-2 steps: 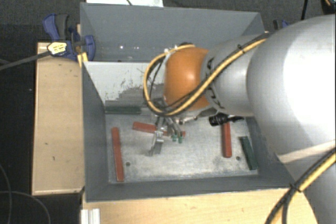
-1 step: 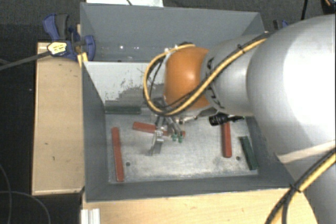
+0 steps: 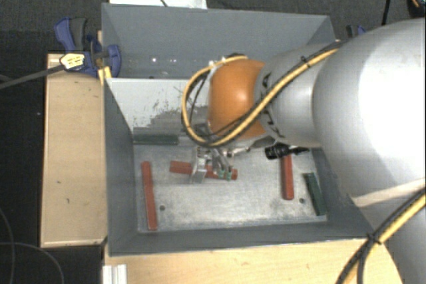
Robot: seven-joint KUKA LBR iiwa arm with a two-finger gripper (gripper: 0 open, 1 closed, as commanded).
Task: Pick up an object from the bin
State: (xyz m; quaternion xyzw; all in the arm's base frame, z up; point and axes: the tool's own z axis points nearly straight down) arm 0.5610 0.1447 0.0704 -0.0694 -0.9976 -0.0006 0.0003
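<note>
My silver arm [image 3: 359, 96] is stretching in from the right, hanging my fingers [image 3: 213, 168] over the short red bar [image 3: 178, 168] lying left-to-right mid-floor in the grey metal bin [image 3: 123, 163]. I cannot tell whether they are open or closed.

In bin [image 3: 122, 149]: long stick [image 3: 148, 196] by left wall, flat bar [image 3: 155, 138] behind, short block [image 3: 178, 168] central beside gripper [image 3: 214, 169], thick stick [image 3: 287, 179] then thin stick [image 3: 313, 193] right.

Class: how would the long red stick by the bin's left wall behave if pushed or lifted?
The long red stick looks straight, so probably stiff. Thin, so likely light. Lying flat on the bin floor, it may slide.
</note>
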